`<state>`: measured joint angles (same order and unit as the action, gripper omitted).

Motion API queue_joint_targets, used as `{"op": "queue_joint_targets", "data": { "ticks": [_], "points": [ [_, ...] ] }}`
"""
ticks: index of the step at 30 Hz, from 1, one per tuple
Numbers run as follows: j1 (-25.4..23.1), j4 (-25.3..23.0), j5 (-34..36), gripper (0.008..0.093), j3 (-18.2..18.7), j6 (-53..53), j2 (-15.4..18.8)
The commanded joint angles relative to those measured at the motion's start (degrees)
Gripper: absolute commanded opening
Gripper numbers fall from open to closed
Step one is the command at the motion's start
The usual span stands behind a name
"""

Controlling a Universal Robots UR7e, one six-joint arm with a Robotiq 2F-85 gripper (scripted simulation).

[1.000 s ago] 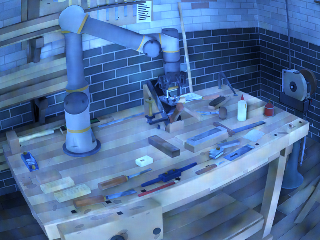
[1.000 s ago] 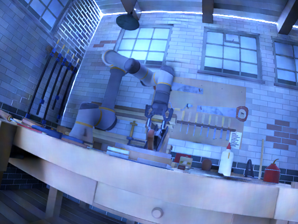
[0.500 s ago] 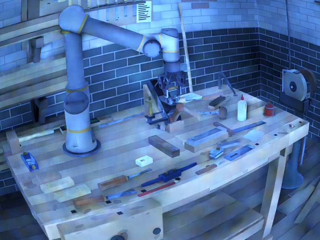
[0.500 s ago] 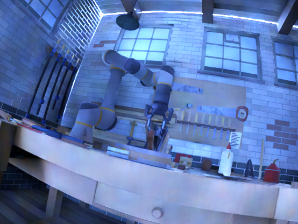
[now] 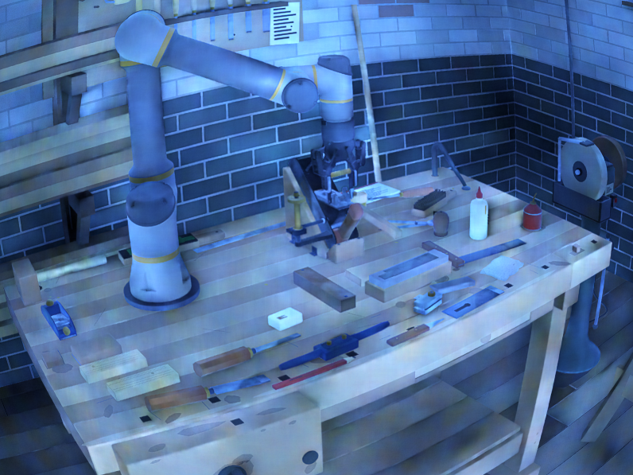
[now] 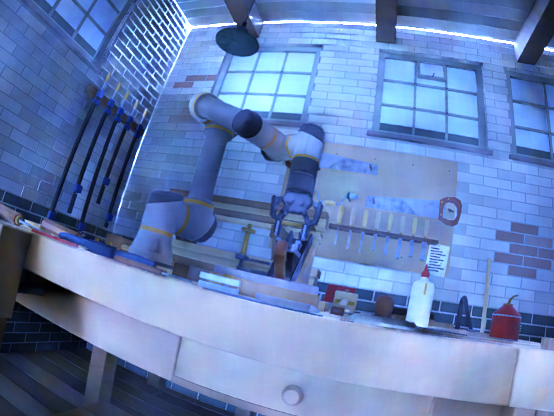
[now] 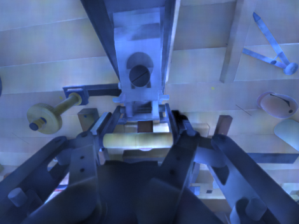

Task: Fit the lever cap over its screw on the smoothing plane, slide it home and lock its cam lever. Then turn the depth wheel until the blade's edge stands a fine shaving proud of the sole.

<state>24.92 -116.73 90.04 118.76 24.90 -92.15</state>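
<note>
I hold the lever cap's cam lever (image 7: 137, 140), a pale yellow bar, across the fingers of my gripper (image 7: 138, 140) (image 5: 337, 177) (image 6: 296, 235). The lever cap (image 7: 139, 70) lies on the blade above it, and its keyhole sits around the slotted screw (image 7: 139, 76). The smoothing plane (image 5: 322, 206) is propped nose-up at the back of the bench, held in a wooden cradle, with its brown rear handle (image 5: 348, 221) toward the front. The clamp's yellow handle (image 7: 44, 118) sticks out on a short shaft to the left of my fingers. The blade's edge is hidden.
A clamp with a yellow handle (image 5: 297, 206) stands just left of the plane. Dividers (image 7: 270, 53) and a wooden strip (image 7: 237, 32) lie right of it. A glue bottle (image 5: 478, 214), red oil can (image 5: 531, 216), sharpening stone (image 5: 409, 272), chisels (image 5: 237, 357) and blocks cover the rest of the bench.
</note>
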Motion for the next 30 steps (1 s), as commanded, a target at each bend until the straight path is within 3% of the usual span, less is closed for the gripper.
{"op": "queue_joint_targets", "data": {
  "ticks": [1, 30],
  "points": [
    [-0.07, -0.03, -0.06, 0.0080, -0.03, -0.06, -0.05],
    [-1.08, -0.07, -0.06, 0.0080, 0.13, -1.06, -0.16]
  ]
}}
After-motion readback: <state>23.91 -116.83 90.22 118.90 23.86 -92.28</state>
